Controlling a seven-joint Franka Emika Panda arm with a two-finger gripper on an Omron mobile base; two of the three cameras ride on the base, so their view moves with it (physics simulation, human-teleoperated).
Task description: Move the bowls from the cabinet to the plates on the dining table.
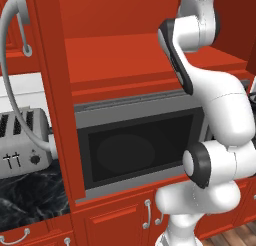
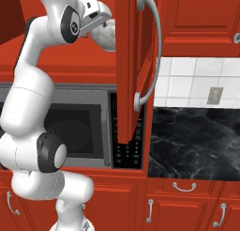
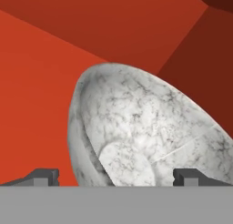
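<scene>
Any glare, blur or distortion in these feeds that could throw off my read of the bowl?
Hand view: the white grey-marbled bowl looks sharp but stretched into an egg shape at close range; the red cabinet interior is evenly lit, with a darker corner. Right base view: no glare; the red cabinet door hides part of the bowl. Left base view: crisp, with flat lighting on the grey microwave.

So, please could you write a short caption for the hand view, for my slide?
Open gripper facing the white grey-marbled bowl inside the red cabinet, fingertips on either side, not yet closed.
</scene>
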